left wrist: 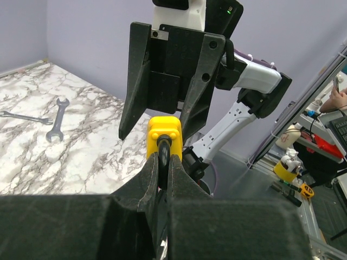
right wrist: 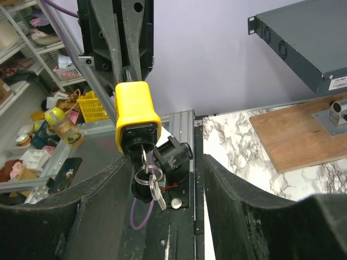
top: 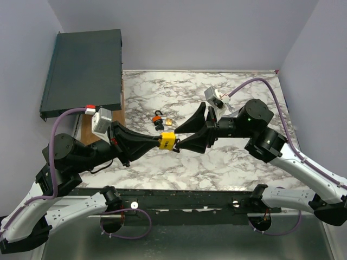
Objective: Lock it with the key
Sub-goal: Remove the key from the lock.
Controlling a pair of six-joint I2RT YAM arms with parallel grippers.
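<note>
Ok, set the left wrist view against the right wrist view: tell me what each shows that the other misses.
Only the left wrist view: two wrenches lying on the marble table, and the black shackle pinched in the shut left gripper. Only the right wrist view: the key seated in the underside of the yellow padlock, spare keys hanging from its ring, plus the dark rack unit and wooden board. Both: the padlock itself, held off the table, and both grippers, the right gripper open.
</note>
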